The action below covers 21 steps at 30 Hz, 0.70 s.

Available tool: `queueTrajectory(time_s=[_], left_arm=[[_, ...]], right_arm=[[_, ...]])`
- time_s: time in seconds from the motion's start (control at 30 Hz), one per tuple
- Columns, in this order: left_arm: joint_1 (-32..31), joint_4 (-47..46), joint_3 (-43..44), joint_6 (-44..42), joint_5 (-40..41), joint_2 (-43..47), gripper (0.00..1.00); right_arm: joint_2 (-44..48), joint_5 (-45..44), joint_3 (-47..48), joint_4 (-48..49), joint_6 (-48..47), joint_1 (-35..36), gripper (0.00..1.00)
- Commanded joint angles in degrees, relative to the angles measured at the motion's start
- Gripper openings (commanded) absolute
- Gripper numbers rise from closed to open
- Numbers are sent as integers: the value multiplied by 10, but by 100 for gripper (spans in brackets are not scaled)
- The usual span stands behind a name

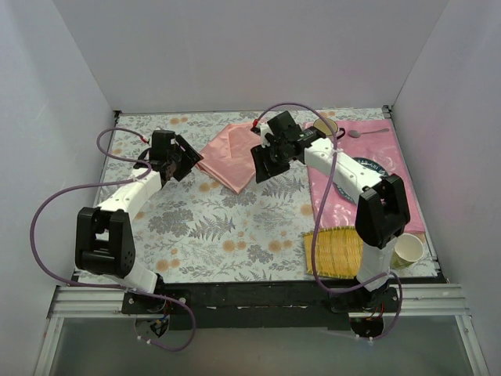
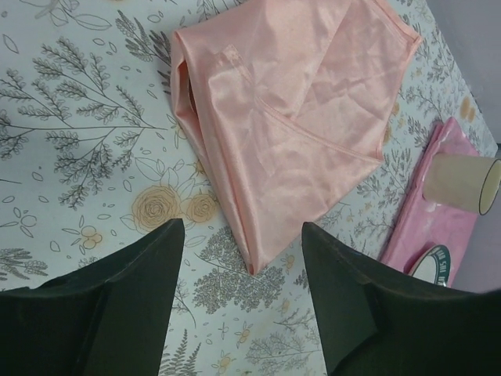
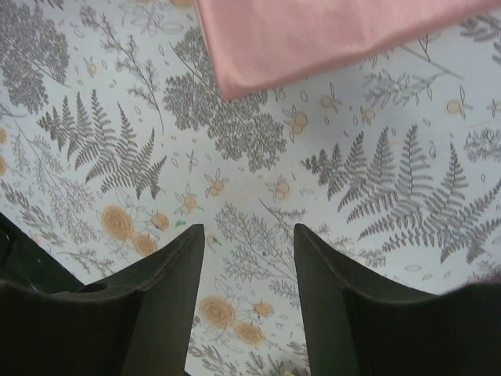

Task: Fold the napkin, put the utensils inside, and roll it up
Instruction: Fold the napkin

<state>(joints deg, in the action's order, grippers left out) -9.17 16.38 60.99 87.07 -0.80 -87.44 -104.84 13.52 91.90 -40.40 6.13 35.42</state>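
Observation:
The napkin [image 1: 231, 155] is a glossy salmon-pink cloth, folded and lying flat on the floral tablecloth between the two arms. In the left wrist view the napkin [image 2: 297, 110] ends in a pointed corner between my fingers. My left gripper [image 2: 241, 227] [image 1: 186, 157] hovers open at that corner, holding nothing. My right gripper [image 3: 249, 229] [image 1: 263, 164] is open over bare tablecloth, with the napkin's edge [image 3: 313, 39] just ahead of it. A spoon [image 1: 368, 131] lies at the back right, too small to tell its handle colour.
A deeper pink placemat [image 1: 344, 200] covers the right side, with a dark-rimmed plate [image 1: 374, 164] on it under the right arm. A mug [image 1: 326, 125] lies at its far corner. A yellow bamboo mat [image 1: 333, 251] and a second mug [image 1: 409, 249] sit near the front right.

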Motion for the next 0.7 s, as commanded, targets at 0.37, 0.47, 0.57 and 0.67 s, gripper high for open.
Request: queueTrajectory(time_s=[0.37,0.47,0.57,0.67], left_arm=[[36,-110,-20,-157,-131,-43,59],[56,-134,-33,-175,-169,-55,60],[64,-136,-33,-186,-200,-75,60],[65,-141,-34,-183,-217,-83,57]], right_arm=[[-141,-25,181,-5,-2,50,57],[-150,-24,179,8,-7,54,56],[-170,-17,193,6,-6,55,54],[-189,-10,202,24,4,57,50]])
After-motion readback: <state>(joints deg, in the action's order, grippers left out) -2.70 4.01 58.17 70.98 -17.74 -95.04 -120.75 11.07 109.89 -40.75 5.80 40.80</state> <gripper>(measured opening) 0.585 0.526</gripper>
